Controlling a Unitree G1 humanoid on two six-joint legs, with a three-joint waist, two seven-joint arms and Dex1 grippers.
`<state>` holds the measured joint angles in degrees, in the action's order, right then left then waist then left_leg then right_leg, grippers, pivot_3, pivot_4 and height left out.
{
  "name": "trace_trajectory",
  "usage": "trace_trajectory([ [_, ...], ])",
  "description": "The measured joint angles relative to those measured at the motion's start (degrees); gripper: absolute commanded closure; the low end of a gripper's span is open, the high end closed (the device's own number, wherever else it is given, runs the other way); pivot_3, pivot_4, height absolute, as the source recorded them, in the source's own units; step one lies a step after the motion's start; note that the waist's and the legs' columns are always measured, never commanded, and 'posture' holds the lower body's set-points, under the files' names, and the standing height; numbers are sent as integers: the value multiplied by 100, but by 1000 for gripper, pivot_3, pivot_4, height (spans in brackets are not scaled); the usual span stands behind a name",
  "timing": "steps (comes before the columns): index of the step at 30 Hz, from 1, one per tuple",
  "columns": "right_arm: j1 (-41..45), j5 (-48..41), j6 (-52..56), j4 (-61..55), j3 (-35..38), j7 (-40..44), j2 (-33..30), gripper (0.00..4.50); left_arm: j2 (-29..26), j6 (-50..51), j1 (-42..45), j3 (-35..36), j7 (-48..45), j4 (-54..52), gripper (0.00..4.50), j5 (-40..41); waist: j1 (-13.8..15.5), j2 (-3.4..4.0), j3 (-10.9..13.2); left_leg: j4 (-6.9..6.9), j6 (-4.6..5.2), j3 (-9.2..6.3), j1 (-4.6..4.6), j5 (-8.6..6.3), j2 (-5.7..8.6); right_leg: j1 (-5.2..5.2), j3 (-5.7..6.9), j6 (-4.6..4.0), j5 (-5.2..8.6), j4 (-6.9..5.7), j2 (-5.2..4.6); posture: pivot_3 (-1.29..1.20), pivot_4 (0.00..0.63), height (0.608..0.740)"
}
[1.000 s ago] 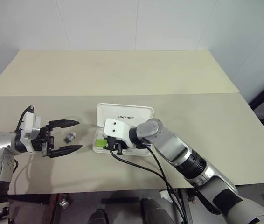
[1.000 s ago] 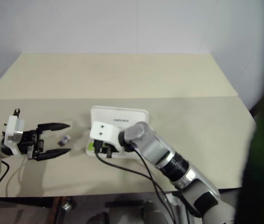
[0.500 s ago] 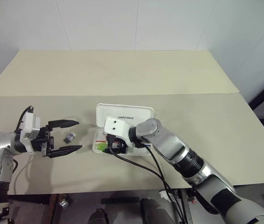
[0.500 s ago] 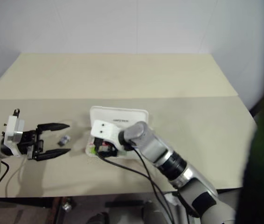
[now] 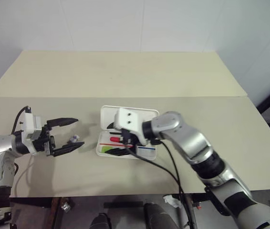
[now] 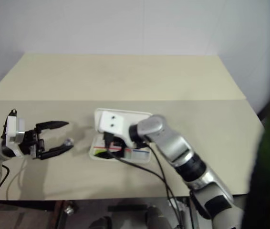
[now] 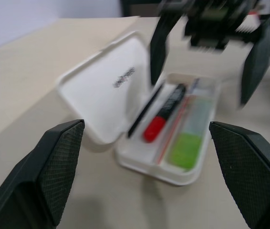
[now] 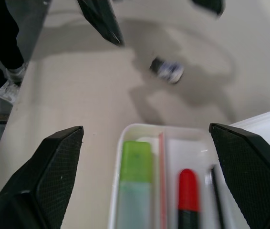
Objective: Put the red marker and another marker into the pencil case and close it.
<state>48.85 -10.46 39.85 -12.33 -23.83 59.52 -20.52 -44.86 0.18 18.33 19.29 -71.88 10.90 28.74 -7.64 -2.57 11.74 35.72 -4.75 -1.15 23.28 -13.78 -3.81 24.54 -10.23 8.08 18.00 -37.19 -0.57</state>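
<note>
Both markers, red (image 7: 164, 114) and green (image 7: 186, 149), lie in the open case (image 7: 101, 86), your pincers gape wide and empty, so you now lift the right one away.

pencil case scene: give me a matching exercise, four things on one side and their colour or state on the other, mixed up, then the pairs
Things:
1. case
2. stubby marker
3. slim marker
4. right tool

States:
a. red and black, lying in the case
b. white, lid open
c. open, above the case
d. lime green, lying in the case

Pairs: 1-b, 2-d, 3-a, 4-c
</note>
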Motion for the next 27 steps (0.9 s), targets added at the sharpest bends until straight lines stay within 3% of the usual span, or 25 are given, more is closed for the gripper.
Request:
trace_trajectory([
  [8, -684, -497, -971, -68, 1063, 528, -994, 37, -108, -471, 413, 9, 654, 1220, 0, -649, -36, -1, 0, -17, 1, 6, -1, -1, 0, 0, -3, 4, -2, 16, 0, 0, 150, 740],
  [15, -929, -501, -1235, 12, 1244, 454, -1262, 37, -138, -562, 606, -209, 1078, 2167, 0, -1139, -17, -1, 0, -18, 1, 8, 0, -1, 0, 1, -4, 4, -2, 19, -1, 0, 150, 740],
  [23, -1102, -492, -1242, 36, 1295, 235, -1272, 37, 4, -199, 553, -358, 1093, 2074, 0, -1107, -1, -2, 1, -18, 1, 8, 0, -1, 0, 1, -3, 4, -2, 15, -1, 0, 150, 740],
  [27, -1137, -493, -1243, 17, 1306, 205, -1317, 37, 3, 198, 130, -406, 903, 1528, 0, -976, -19, -2, 1, -22, 1, 8, -1, -1, -1, 3, -4, 3, -2, 14, -1, 0, 150, 740],
])
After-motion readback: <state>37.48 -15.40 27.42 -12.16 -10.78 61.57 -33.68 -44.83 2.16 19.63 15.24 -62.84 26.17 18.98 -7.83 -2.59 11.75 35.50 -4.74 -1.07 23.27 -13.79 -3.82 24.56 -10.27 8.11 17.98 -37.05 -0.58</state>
